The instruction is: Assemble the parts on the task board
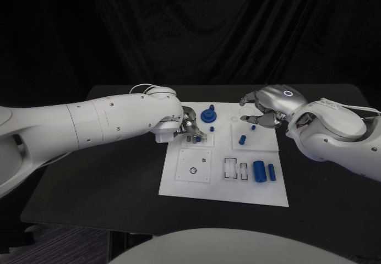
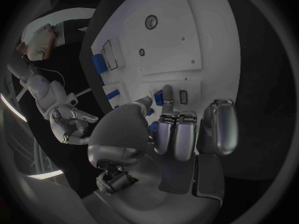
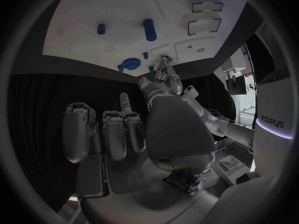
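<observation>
The white task board (image 1: pixel 226 190) lies mid-table. My left hand (image 1: pixel 188 127) is at its far left corner, fingertips together and hovering over the board by a small slot (image 2: pixel 183 97); whether they pinch a part is hidden. The right wrist view shows that left hand (image 3: pixel 165 77) over the board (image 3: pixel 87 20). A blue round knob (image 1: pixel 208 115) and a small blue peg (image 1: pixel 212 130) stand just beside it. My right hand (image 1: pixel 266 107) hovers over the far right corner, fingers loosely bent with nothing in them. A blue peg (image 1: pixel 242 139) stands below it.
Two blue cylinders (image 1: pixel 259 170) (image 1: pixel 271 172) lie on the board's near right, beside two rectangular recesses (image 1: pixel 230 168). A round recess (image 1: pixel 193 170) is at the near left. The black table (image 1: pixel 95 181) surrounds the board.
</observation>
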`<state>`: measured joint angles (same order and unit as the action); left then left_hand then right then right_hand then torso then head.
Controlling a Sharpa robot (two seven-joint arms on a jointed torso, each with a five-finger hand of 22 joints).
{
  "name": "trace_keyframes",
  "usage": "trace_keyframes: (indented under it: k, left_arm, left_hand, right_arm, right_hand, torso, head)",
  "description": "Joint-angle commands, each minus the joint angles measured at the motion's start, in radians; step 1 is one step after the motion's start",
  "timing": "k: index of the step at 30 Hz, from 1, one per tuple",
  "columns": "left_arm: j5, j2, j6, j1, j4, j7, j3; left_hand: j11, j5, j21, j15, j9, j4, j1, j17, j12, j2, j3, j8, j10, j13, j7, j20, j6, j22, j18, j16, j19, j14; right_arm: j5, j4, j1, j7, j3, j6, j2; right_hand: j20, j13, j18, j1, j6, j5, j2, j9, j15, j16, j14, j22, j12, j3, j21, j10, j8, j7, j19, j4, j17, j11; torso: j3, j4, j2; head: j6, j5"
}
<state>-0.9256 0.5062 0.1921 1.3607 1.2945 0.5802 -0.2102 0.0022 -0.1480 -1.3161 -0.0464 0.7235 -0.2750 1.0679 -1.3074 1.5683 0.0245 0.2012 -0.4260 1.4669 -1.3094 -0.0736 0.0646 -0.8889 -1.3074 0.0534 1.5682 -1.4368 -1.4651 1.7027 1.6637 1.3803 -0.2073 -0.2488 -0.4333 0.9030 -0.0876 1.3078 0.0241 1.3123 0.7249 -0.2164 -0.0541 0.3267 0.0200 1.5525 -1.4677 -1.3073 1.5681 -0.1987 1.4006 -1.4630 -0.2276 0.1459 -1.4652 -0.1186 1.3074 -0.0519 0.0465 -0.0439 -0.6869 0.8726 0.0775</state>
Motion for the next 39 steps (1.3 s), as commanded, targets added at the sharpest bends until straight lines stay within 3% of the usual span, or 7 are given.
trace_keyframes:
  k: [1, 12, 17, 21, 28, 32, 39]
  left_arm:
    - [0.001, 0.006, -0.014, -0.005, 0.01, -0.003, -0.002]
    - [-0.111, 0.057, -0.137, 0.001, 0.08, -0.059, -0.002]
    - [-0.149, 0.083, -0.2, 0.023, 0.11, -0.101, -0.001]
    - [-0.163, 0.1, -0.212, 0.042, 0.12, -0.11, -0.001]
    - [-0.172, 0.133, -0.175, 0.073, 0.129, -0.113, -0.001]
    - [-0.173, 0.134, -0.102, 0.081, 0.111, -0.084, -0.001]
    - [-0.174, 0.106, -0.029, 0.086, 0.031, -0.062, -0.002]
  left_hand:
    - [-0.001, 0.009, -0.004, -0.004, 0.008, -0.007, -0.017, -0.263, 0.003, -0.002, -0.024, -0.001, 0.104, -0.261, 0.003, -0.003, -0.013, -0.166, 0.008, 0.003, -0.004, -0.106]
    - [-0.017, 0.031, -0.018, -0.018, 0.08, -0.008, -0.026, -0.263, 0.003, 0.004, -0.096, -0.057, 0.104, -0.261, 0.022, -0.016, -0.032, -0.175, 0.004, 0.003, -0.02, -0.106]
    - [-0.034, 0.009, -0.033, -0.033, 0.185, -0.005, 0.016, -0.263, 0.003, 0.008, -0.13, -0.141, 0.104, -0.261, 0.04, -0.031, -0.024, -0.184, 0.0, 0.003, -0.035, -0.106]
    - [-0.036, 0.005, -0.033, -0.035, 0.211, -0.01, 0.019, -0.263, 0.003, 0.011, -0.144, -0.157, 0.104, -0.261, 0.041, -0.033, -0.014, -0.185, 0.0, 0.003, -0.036, -0.106]
    - [-0.038, 0.0, -0.04, -0.037, 0.228, -0.009, 0.026, -0.263, 0.003, 0.016, -0.153, -0.168, 0.104, -0.261, 0.044, -0.035, -0.012, -0.189, -0.002, 0.003, -0.041, -0.106]
    - [-0.04, -0.053, -0.03, -0.039, 0.244, 0.002, 0.073, -0.263, 0.003, 0.023, -0.153, -0.167, 0.104, -0.261, 0.046, -0.037, 0.003, -0.188, 0.0, 0.003, -0.037, -0.106]
    - [-0.032, -0.029, -0.018, -0.033, 0.236, -0.007, 0.092, -0.263, 0.003, 0.029, -0.16, -0.132, 0.104, -0.261, 0.036, -0.033, 0.024, -0.186, 0.001, 0.003, -0.031, -0.106]
  right_arm:
    - [0.006, 0.002, -0.003, -0.02, 0.001, 0.005, 0.002]
    - [0.006, 0.006, -0.002, -0.021, 0.001, -0.001, 0.012]
    - [0.006, 0.007, -0.002, -0.021, 0.001, -0.013, 0.017]
    - [0.006, 0.007, -0.002, -0.023, 0.001, -0.017, 0.021]
    - [0.006, 0.007, -0.002, -0.025, 0.001, -0.021, 0.029]
    - [0.006, 0.005, -0.002, -0.026, 0.001, -0.02, 0.029]
    - [0.006, 0.001, -0.002, -0.023, 0.001, -0.018, 0.026]
  right_hand:
    - [-0.007, 0.263, 0.02, 0.008, 0.008, -0.006, 0.004, -0.001, -0.006, -0.007, -0.089, -0.204, 0.003, 0.0, -0.004, -0.108, -0.005, -0.002, -0.027, -0.007, 0.217, -0.004]
    - [-0.006, 0.263, 0.02, 0.007, 0.008, -0.007, 0.003, -0.002, -0.006, -0.005, -0.091, -0.204, 0.003, 0.0, -0.002, -0.108, -0.005, -0.002, -0.028, -0.008, 0.221, -0.004]
    - [-0.006, 0.263, 0.017, 0.0, 0.01, -0.008, 0.004, -0.005, -0.006, 0.003, -0.095, -0.207, 0.003, 0.003, 0.007, -0.108, -0.005, -0.002, -0.032, -0.014, 0.236, -0.004]
    - [-0.005, 0.263, 0.012, -0.004, 0.012, -0.009, 0.004, -0.007, -0.005, 0.018, -0.103, -0.214, 0.003, 0.005, 0.026, -0.108, -0.004, -0.003, -0.041, -0.019, 0.263, -0.004]
    - [-0.005, 0.263, 0.013, -0.005, 0.012, -0.009, 0.005, -0.008, -0.005, 0.018, -0.103, -0.214, 0.003, 0.005, 0.024, -0.108, -0.004, -0.003, -0.04, -0.02, 0.263, -0.003]
    - [-0.005, 0.263, 0.014, 0.001, 0.014, -0.023, 0.005, -0.012, -0.005, 0.016, -0.102, -0.212, 0.003, 0.002, 0.02, -0.108, -0.003, -0.003, -0.039, -0.018, 0.258, -0.003]
    - [-0.005, 0.263, 0.014, 0.006, 0.015, -0.037, 0.005, -0.015, -0.005, 0.014, -0.101, -0.212, 0.003, 0.0, 0.018, -0.108, -0.002, -0.003, -0.038, -0.016, 0.256, -0.003]
  torso:
    - [0.0, -0.0002, 0.0]
    - [-0.0002, 0.0, 0.0]
    - [-0.0001, 0.0001, 0.0]
    - [-0.0001, 0.0001, 0.0]
    - [-0.0001, 0.0001, 0.0]
    - [-0.0001, 0.0001, 0.0]
    - [0.0008, 0.0002, 0.0]
  head:
    - [0.0, 0.0]
    - [0.0, 0.005]
    - [0.0, 0.008]
    - [0.0, 0.008]
    - [0.0, 0.003]
    - [0.0, 0.004]
    - [0.0, 0.007]
